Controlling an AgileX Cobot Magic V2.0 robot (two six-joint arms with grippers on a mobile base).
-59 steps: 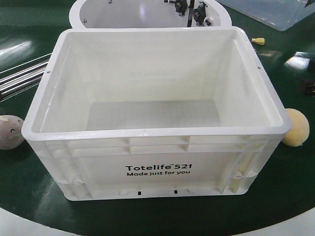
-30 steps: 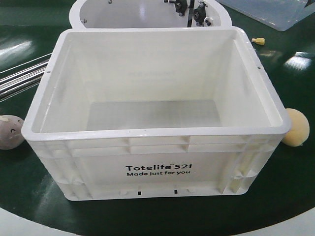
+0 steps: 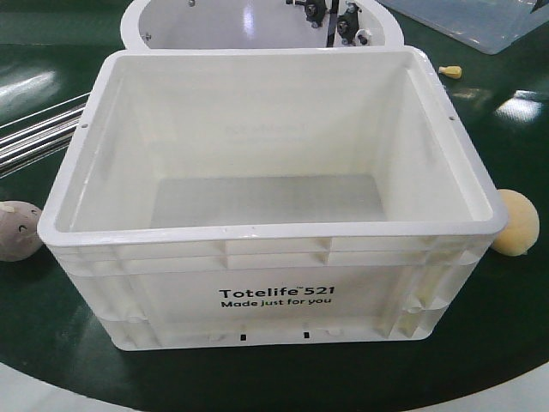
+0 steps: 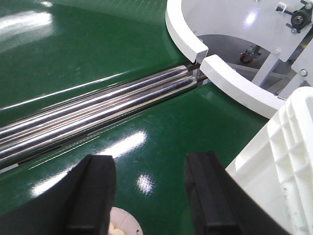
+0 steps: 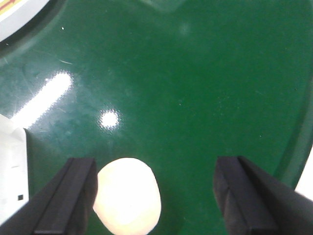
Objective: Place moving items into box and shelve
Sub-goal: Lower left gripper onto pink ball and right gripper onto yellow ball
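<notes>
Box (image 3: 154,296) reads "Totelife 521 Made just for you"; L tool (image 4: 149,164) & R tool (image 5: 156,169) both spread wide.

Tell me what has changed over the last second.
Nothing visibly moved; nothing was grasped or released. The crate stays empty, with the speckled lump beside its left end and the yellow lump beside its right end.

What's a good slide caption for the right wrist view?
Right gripper open over the yellowish-tan lump on the green surface, white box corner at frame left.
</notes>
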